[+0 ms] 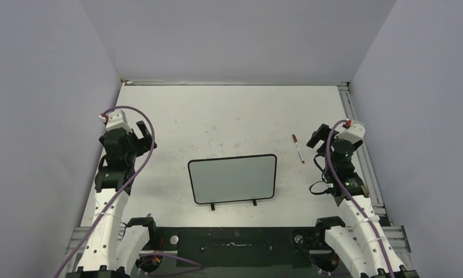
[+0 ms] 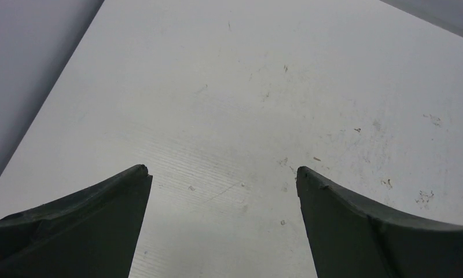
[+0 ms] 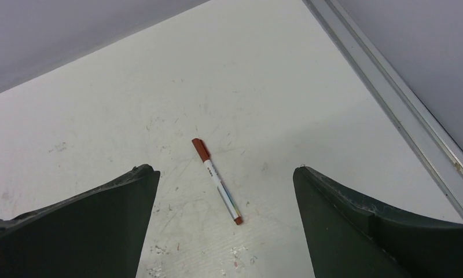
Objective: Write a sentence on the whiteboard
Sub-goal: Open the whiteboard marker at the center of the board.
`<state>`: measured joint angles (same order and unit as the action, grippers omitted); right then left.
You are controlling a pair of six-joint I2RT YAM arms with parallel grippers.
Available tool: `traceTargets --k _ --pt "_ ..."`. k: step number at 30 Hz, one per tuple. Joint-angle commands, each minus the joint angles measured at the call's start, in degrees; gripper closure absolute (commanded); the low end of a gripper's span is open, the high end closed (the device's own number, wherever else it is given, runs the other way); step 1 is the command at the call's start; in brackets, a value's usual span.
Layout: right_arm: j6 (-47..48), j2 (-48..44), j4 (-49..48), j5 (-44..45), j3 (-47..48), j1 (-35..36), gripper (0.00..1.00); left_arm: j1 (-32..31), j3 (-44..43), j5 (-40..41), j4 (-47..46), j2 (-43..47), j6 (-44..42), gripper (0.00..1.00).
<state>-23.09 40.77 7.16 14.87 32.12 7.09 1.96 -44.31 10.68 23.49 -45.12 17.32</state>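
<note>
The whiteboard (image 1: pixel 233 178), pale grey with a thin black frame and two small black feet, stands upright at the table's near middle. Its surface is blank; no red sentence shows. A white marker with a red cap (image 1: pixel 298 148) lies on the table to the right of the board; in the right wrist view the marker (image 3: pixel 217 182) lies between and ahead of the fingers. My right gripper (image 1: pixel 319 138) is open and empty, just right of the marker. My left gripper (image 1: pixel 141 132) is open and empty, over bare table to the left of the board.
Grey walls enclose the table on three sides. A metal rail (image 1: pixel 359 145) runs along the right edge and also shows in the right wrist view (image 3: pixel 391 98). The white tabletop (image 1: pixel 229 121) is scuffed.
</note>
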Motion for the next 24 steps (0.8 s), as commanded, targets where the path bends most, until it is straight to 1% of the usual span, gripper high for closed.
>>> traceTargets --k 1,6,10,12,14,19,24 --pt "1.4 1.3 3.0 -1.2 5.6 -0.3 0.1 -0.1 -3.4 -0.4 1.0 -2.1 1.6 0.04" --pt "2.6 6.4 3.1 -5.6 5.9 -0.3 0.1 0.1 -4.2 -0.4 2.1 -3.9 2.0 0.04" --pt "3.2 13.9 1.4 -9.3 6.1 -0.2 0.09 0.8 -3.8 -1.7 2.5 -4.0 1.1 0.04" --pt "3.5 18.4 1.5 -11.1 7.2 -0.2 0.05 1.0 -3.3 -3.3 2.3 -3.9 0.4 0.04" --pt "3.9 24.0 2.4 -12.6 8.8 -0.3 0.0 1.1 -3.0 -6.8 1.7 -3.7 -0.4 0.04" --pt "4.7 31.9 4.8 -10.9 11.9 -0.3 0.15 1.2 -1.7 -13.2 -0.9 -2.4 -1.7 0.04" --pt "6.2 38.9 5.4 -13.7 13.9 -0.5 0.4 1.2 -0.8 -15.7 -2.4 -0.8 -2.2 0.04"
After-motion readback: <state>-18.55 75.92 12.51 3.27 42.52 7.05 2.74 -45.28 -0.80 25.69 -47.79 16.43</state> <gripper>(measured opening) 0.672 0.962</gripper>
